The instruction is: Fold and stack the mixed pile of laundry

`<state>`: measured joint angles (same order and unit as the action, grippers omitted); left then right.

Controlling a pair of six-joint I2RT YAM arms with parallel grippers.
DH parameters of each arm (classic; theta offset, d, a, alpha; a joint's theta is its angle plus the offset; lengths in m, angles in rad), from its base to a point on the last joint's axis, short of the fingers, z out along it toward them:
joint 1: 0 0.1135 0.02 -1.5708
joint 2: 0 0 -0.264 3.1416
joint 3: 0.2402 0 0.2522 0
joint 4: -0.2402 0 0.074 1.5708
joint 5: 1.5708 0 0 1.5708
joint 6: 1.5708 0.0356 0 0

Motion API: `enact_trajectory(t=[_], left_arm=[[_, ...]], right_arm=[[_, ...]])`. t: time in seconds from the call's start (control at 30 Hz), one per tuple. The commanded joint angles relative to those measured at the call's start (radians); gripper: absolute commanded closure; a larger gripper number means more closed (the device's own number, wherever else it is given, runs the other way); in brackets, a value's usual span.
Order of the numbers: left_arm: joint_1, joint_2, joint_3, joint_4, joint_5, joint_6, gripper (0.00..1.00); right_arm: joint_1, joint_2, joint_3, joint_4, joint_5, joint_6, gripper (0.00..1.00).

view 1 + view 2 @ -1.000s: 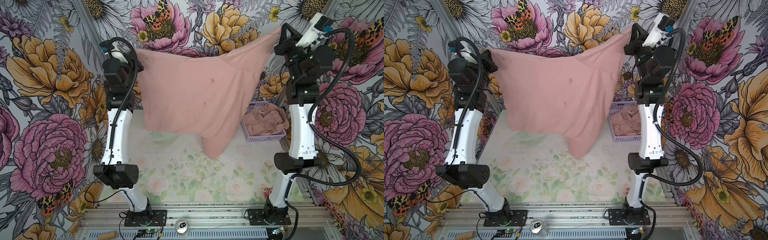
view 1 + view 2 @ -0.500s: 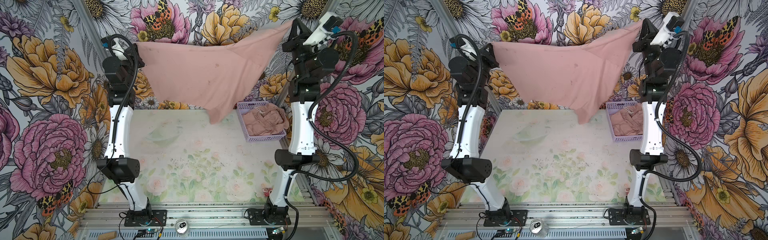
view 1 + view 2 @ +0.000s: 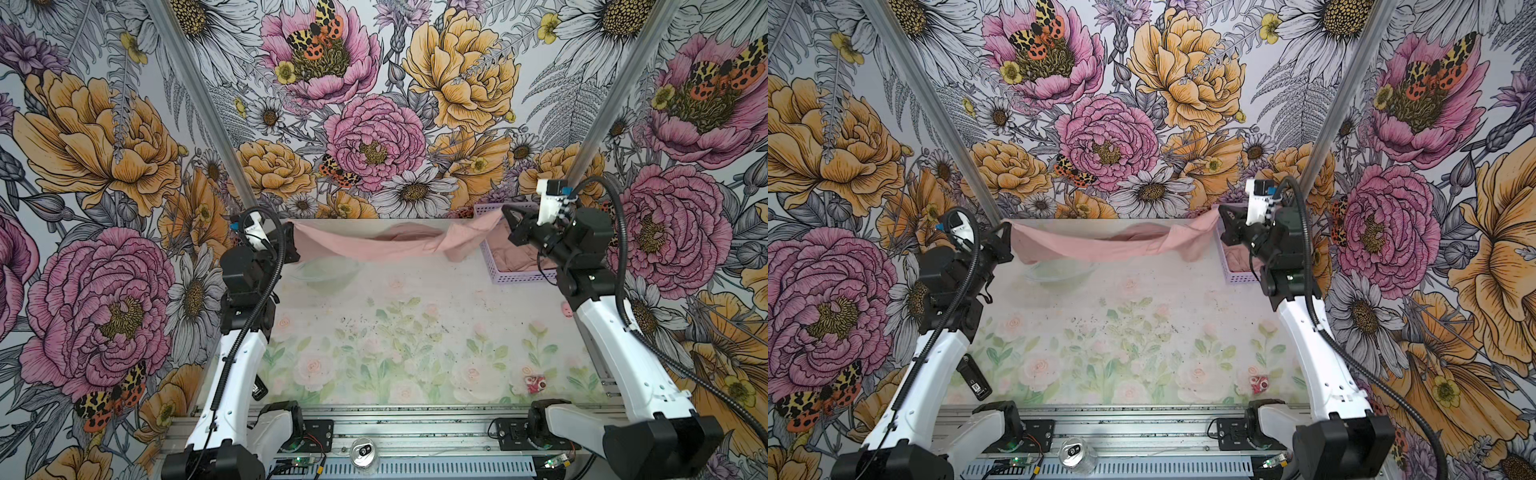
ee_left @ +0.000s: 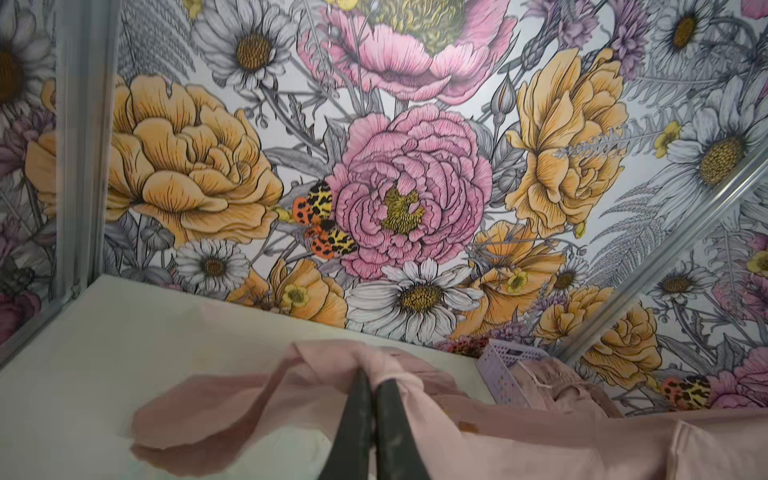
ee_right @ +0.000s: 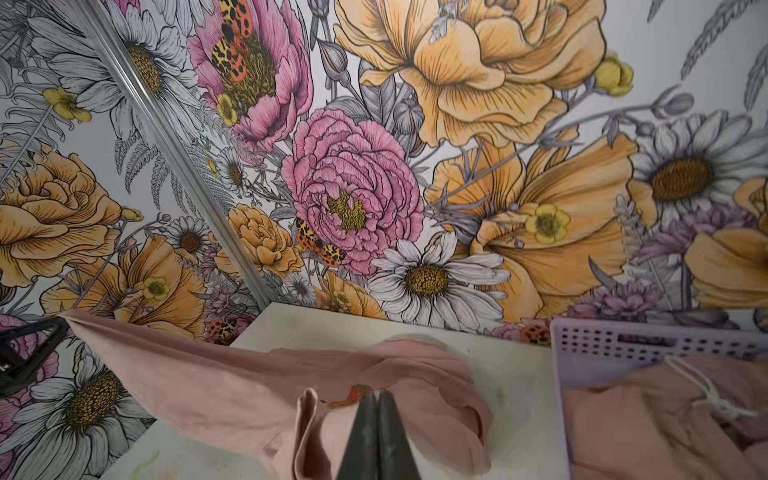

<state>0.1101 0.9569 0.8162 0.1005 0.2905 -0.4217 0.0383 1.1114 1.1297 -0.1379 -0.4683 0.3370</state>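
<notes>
Here, a dusty-pink soft garment [image 3: 374,247] hangs stretched beside a lilac perforated plastic basket [image 3: 521,277], its corners pinched in the closed fingers of the left gripper [image 3: 292,227] and right gripper [image 3: 504,212]; another pink drawstring garment [image 3: 517,259] lies inside that basket

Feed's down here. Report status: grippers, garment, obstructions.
Both shut: left gripper on one corner of pink garment, right gripper on the other. Garment stretched between them, low over table far edge. Lilac basket close beside right gripper.
</notes>
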Motion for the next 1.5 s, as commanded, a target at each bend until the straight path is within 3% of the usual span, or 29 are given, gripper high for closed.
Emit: enact_trajectory(t=[0.0, 0.2, 0.33, 0.47, 0.67, 0.87, 1.1, 1.27, 1.47], left_arm=[[0.004, -0.111, -0.148, -0.133, 0.005, -0.095, 1.0], [-0.02, -0.361, -0.267, -0.552, -0.157, -0.288, 1.0], [-0.055, -0.546, -0.302, -0.779, -0.24, -0.433, 1.0], [-0.112, -0.623, -0.282, -0.968, -0.311, -0.517, 1.0], [-0.233, -0.608, -0.214, -1.18, -0.431, -0.608, 1.0], [-0.335, -0.581, -0.163, -1.344, -0.488, -0.69, 1.0], [-0.387, -0.599, -0.135, -1.462, -0.524, -0.743, 1.0], [-0.434, -0.56, -0.14, -1.47, -0.54, -0.775, 1.0], [-0.447, -0.503, -0.167, -1.464, -0.567, -0.843, 1.0]], right_arm=[[-0.002, -0.127, -0.137, -0.019, -0.014, 0.05, 1.0], [0.0, -0.32, -0.302, -0.223, -0.008, 0.158, 1.0], [0.003, -0.417, -0.327, -0.44, 0.056, 0.249, 1.0], [0.005, -0.526, -0.337, -0.628, 0.117, 0.327, 1.0], [0.006, -0.646, -0.319, -0.811, 0.179, 0.399, 1.0], [0.006, -0.651, -0.245, -0.959, 0.193, 0.359, 1.0], [0.006, -0.64, -0.152, -1.106, 0.213, 0.311, 1.0], [0.006, -0.624, -0.164, -1.117, 0.182, 0.291, 1.0], [0.007, -0.512, -0.191, -0.965, 0.165, 0.302, 1.0]])
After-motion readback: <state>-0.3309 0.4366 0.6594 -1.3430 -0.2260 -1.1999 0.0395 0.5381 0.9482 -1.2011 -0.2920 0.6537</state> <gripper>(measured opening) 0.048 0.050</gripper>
